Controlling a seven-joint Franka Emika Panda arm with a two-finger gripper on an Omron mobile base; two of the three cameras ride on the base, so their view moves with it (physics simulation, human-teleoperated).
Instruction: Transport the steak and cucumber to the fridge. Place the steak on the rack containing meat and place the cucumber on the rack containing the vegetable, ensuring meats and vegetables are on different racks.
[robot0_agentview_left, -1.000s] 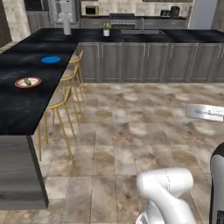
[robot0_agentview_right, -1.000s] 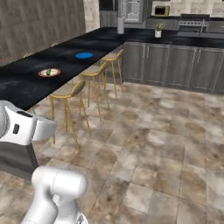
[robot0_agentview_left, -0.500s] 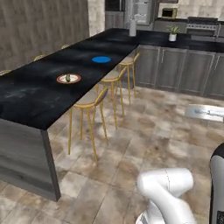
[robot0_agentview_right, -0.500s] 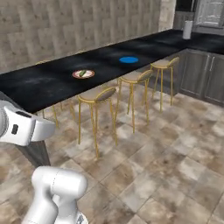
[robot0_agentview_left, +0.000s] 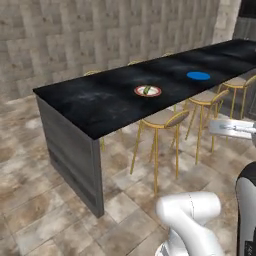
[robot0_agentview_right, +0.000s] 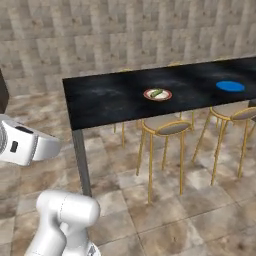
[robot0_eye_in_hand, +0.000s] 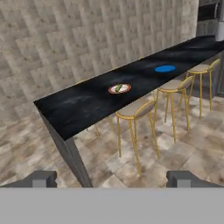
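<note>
Swinging round, base now faces the worktop (robot0_agentview_left: 100, 107) and cucumber (robot0_agentview_left: 147, 90); fingers (robot0_eye_in_hand: 111, 178) spread, empty, cucumber not collected yet.

White Franka arm (robot0_agentview_left: 187, 212) with dark joints

Its links are smooth, rounded, glossy white shells; a black band marks a joint at the right edge of the left base view. The white hand (robot0_agentview_left: 231, 128) is flat and boxy with grey detail. Two small dark grey, blocky fingertips (robot0_eye_in_hand: 42, 178) stand wide apart.
</note>
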